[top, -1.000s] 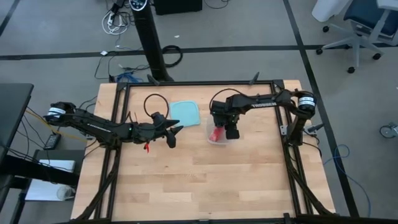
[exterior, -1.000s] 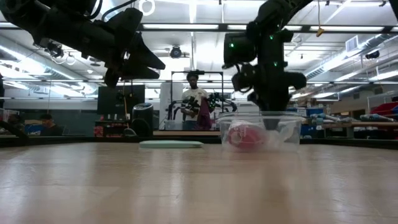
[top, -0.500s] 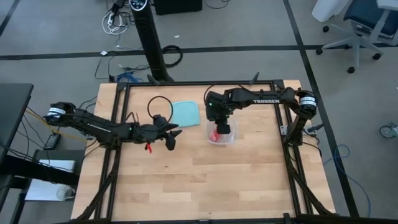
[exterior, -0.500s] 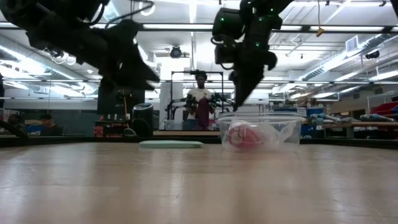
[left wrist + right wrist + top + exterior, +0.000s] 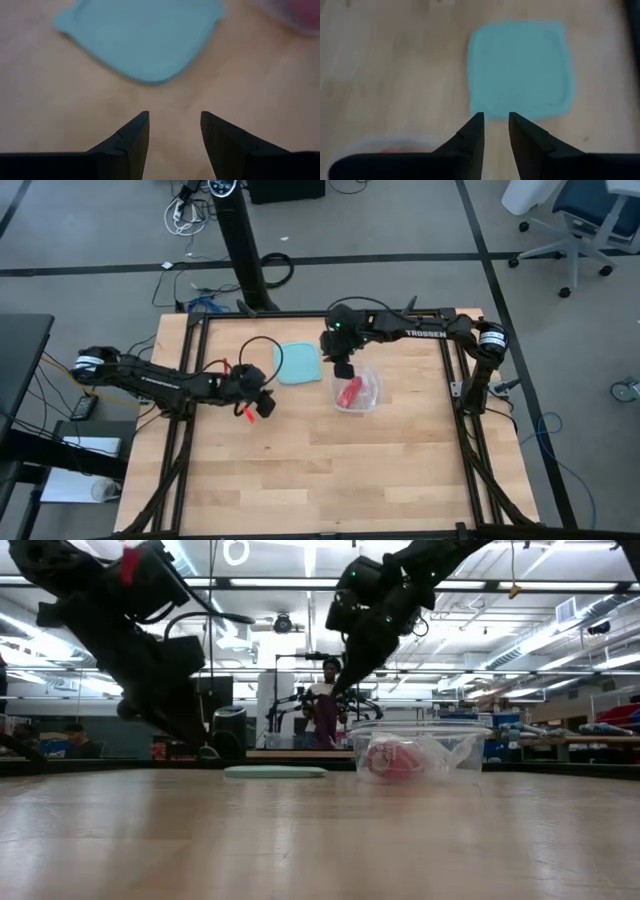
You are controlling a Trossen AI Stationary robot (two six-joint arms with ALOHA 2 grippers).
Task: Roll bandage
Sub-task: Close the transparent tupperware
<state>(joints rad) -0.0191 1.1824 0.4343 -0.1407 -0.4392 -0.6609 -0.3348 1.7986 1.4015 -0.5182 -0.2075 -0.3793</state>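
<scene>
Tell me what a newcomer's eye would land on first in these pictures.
Probably the red bandage, rolled up inside a clear container near the middle of the table. Next comes the light-blue lid, flat on the wood just left of it. The right pincer hangs open between the lid and the container, and the left pincer waits open farther left.

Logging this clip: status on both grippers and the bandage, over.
Left gripper open, empty, low over the table near the light-blue lid. Right gripper slightly parted, empty, raised, facing that lid. Bandage rolled, inside the clear container. Nothing blocking.
</scene>
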